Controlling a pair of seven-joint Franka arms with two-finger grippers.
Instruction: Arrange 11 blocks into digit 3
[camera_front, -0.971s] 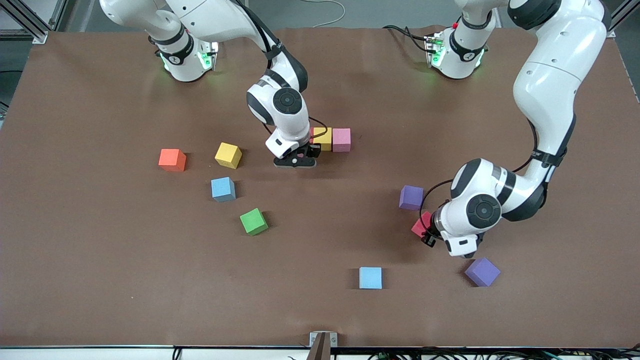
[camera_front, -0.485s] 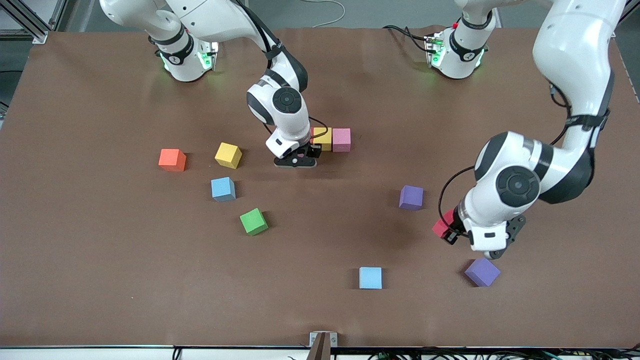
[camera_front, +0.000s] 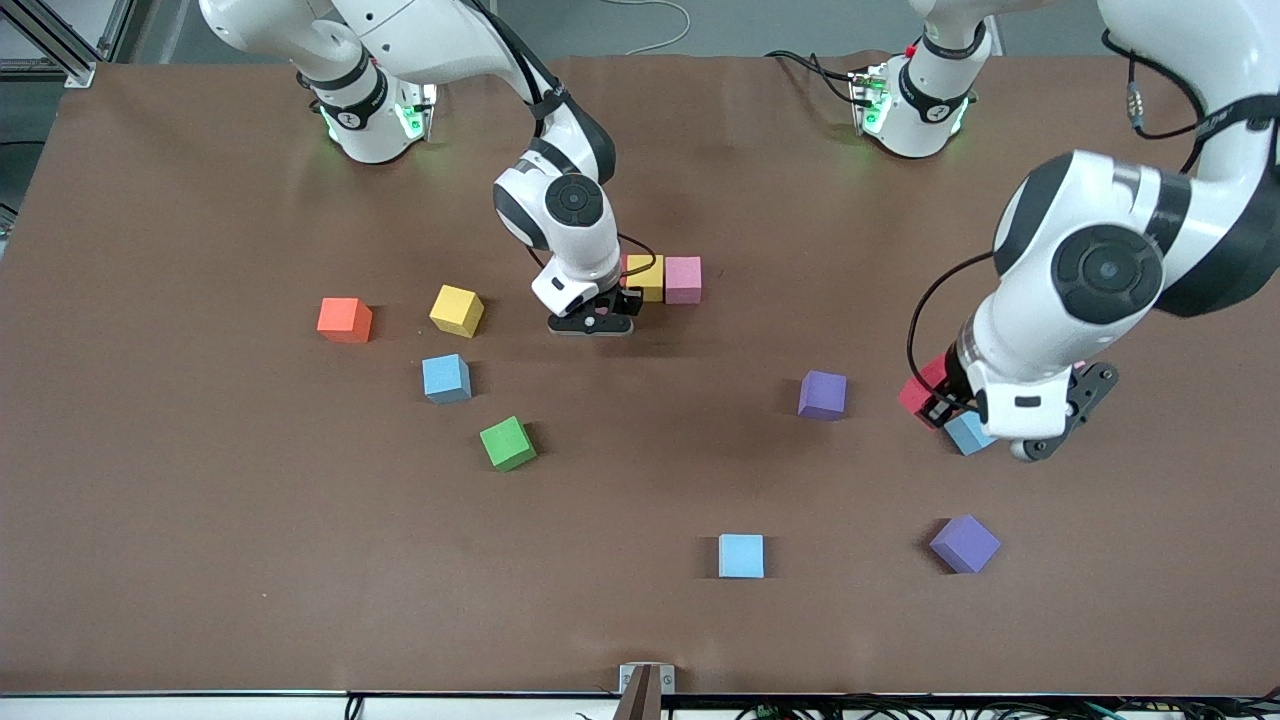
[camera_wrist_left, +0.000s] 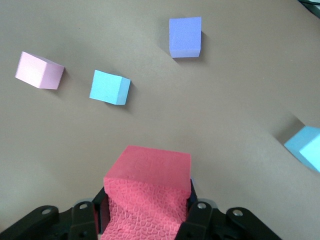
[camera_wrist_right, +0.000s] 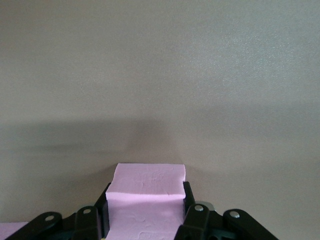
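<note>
My left gripper is shut on a red block and holds it in the air over a light blue block. In the left wrist view the red block fills the left gripper. My right gripper is low at the table, shut on a pink block, right beside a yellow block that touches another pink block. In the right wrist view the right gripper clamps the block on both sides.
Loose blocks lie on the brown table: orange, yellow, blue, green, purple, light blue, purple. The left wrist view also shows a pink block.
My left gripper has risen with the red block and carried it toward the left arm's end, uncovering a light blue block. The right arm has not moved.
</note>
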